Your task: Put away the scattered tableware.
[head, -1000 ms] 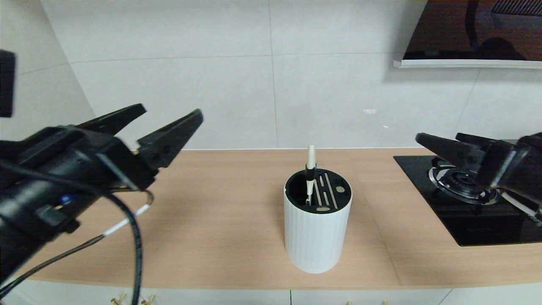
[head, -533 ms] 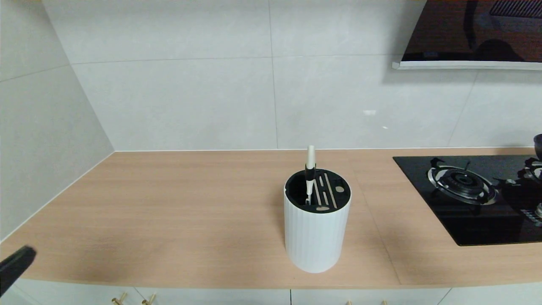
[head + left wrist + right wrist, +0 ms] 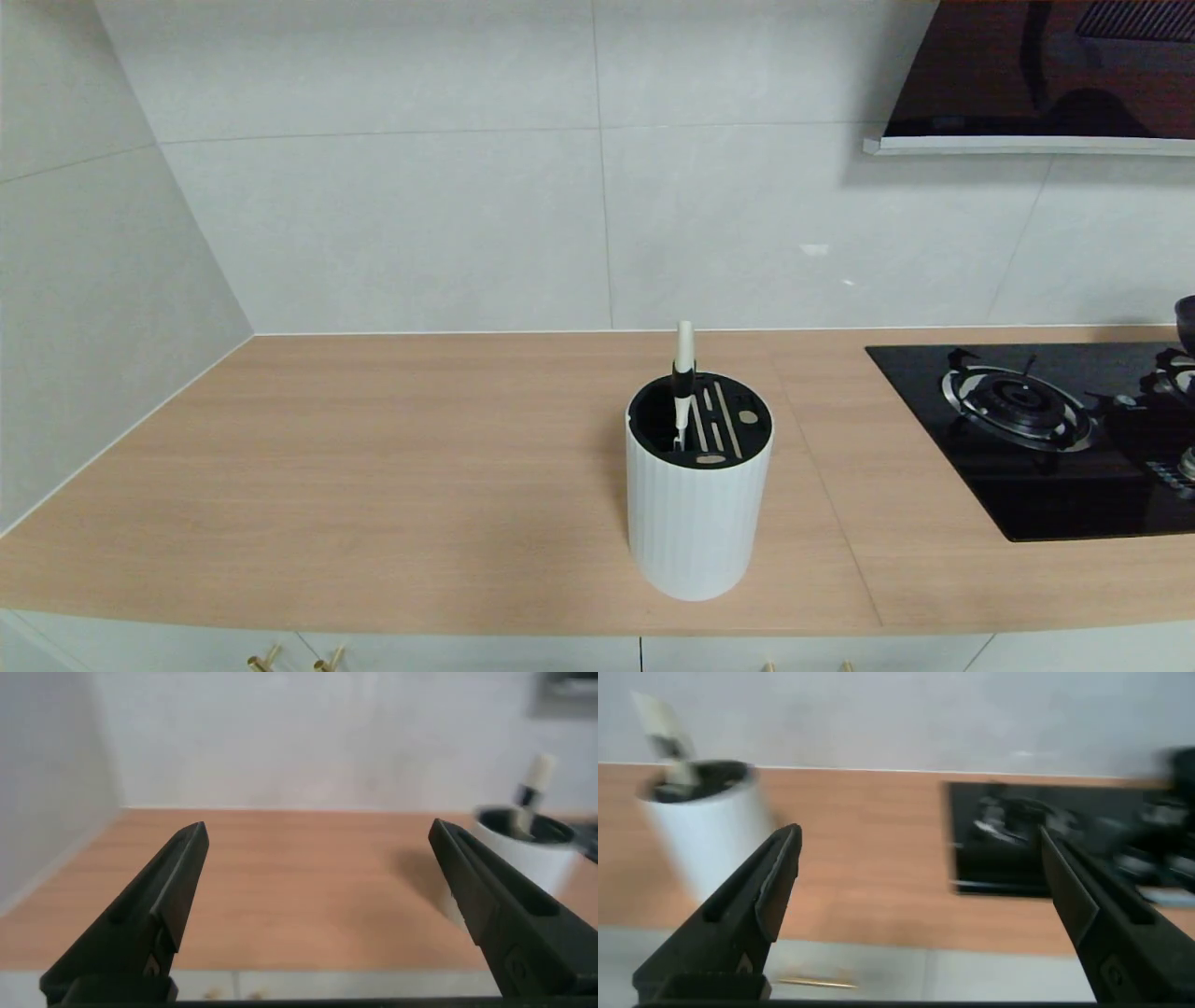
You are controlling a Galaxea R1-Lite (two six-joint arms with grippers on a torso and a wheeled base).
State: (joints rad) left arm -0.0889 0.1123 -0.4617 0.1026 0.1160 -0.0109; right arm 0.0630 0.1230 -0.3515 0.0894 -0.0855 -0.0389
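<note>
Both pincers are held back in front of the counter (image 3: 420, 467), higher than its top. The left gripper (image 3: 318, 833) has its jaws spread wide with nothing between them, and the right gripper (image 3: 917, 838) is the same, wide and empty. The task's thing in sight is a utensil (image 3: 682, 373) with a cream handle and a black collar. It stands nearly upright in the black slotted top of a white ribbed holder (image 3: 695, 523), which sits mid-counter toward the front edge, with the hob (image 3: 1027, 439) well apart on the robot's right. With that piece housed, the job looks at or near its end. The main hazard from here is probably the holder itself. It is tall and narrow with its load sticking out on top, so it would likely tip rather than slide if an arm swept across at rim height. It stands close enough to the front edge that a knock from behind could send it over. The handle pokes well above the rim, where an open finger passing over could catch it and lever the utensil out of its slot. A further risk is a wide-spread jaw clipping the counter lip if an arm comes in too low.
</note>
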